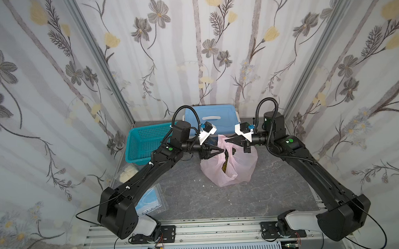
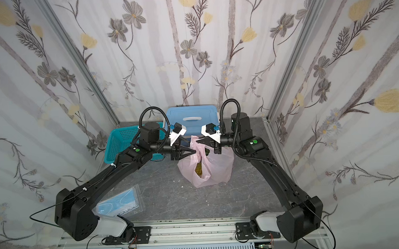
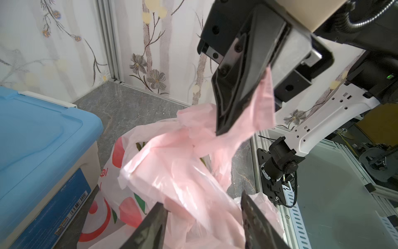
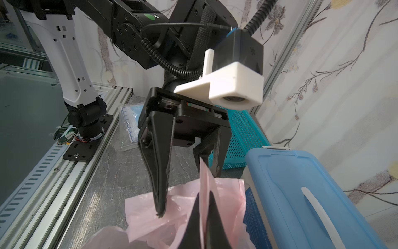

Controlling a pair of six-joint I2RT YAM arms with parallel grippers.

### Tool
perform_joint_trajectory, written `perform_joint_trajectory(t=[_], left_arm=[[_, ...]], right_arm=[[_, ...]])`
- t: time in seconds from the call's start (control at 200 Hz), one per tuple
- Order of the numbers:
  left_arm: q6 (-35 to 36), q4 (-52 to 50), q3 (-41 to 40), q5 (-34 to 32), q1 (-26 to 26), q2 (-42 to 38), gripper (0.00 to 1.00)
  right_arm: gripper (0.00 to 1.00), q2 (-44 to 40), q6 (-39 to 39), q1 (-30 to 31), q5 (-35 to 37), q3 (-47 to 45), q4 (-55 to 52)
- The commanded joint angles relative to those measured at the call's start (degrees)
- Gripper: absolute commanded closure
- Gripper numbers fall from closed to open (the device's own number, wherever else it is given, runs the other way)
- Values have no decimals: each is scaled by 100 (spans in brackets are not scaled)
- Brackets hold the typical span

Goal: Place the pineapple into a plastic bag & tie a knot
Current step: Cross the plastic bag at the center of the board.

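Observation:
The pink plastic bag (image 1: 239, 167) stands on the grey table, mouth up, with red fruit prints (image 3: 127, 209) on its side. Through the open mouth I see the pineapple (image 1: 226, 166) as a dark green and yellow shape inside. My right gripper (image 4: 203, 195) is shut on a pink handle strip (image 4: 204, 179) and holds it up above the bag. My left gripper (image 3: 202, 200) is open, its fingers (image 4: 160, 194) apart, with loose bag film lying between them. In both top views the two grippers (image 1: 220, 150) (image 1: 227, 140) meet over the bag's mouth. A knot is not in view.
A blue lidded box (image 1: 211, 120) stands right behind the bag. A teal basket (image 1: 142, 143) is at the back left. A clear packet with blue contents (image 2: 121, 204) and a small bag of white lumps (image 1: 127, 174) lie on the left. An aluminium rail (image 1: 209, 229) runs along the front.

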Motion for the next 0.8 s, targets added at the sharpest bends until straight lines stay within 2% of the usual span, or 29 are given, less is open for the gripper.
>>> perform_joint_trajectory(t=[0.0, 0.235, 0.35, 0.425, 0.565, 0.629, 0.674, 0.799], left_arm=[[119, 346, -22, 64, -6, -26, 43], [8, 726, -48, -18, -190, 115, 42], [-82, 1114, -170, -46, -251, 123, 45], [-185, 1455, -268, -123, -279, 149, 51], [-83, 1951, -419, -570, -367, 190, 72], [70, 2129, -473, -873, -400, 213, 87], [173, 2220, -485, -1044, -411, 228, 93], [588, 2256, -431, -1388, -455, 264, 100]], right_arm=[[100, 19, -206, 90, -198, 48, 30], [100, 238, 214, 280, -474, 146, 391], [100, 304, 483, 290, -556, 147, 620], [100, 342, 551, 306, -582, 153, 639], [100, 324, 798, 311, -535, 152, 697], [88, 262, 933, 303, -486, 154, 692], [74, 204, 1022, 309, -432, 173, 657], [45, -80, 1399, 254, -73, 213, 513]])
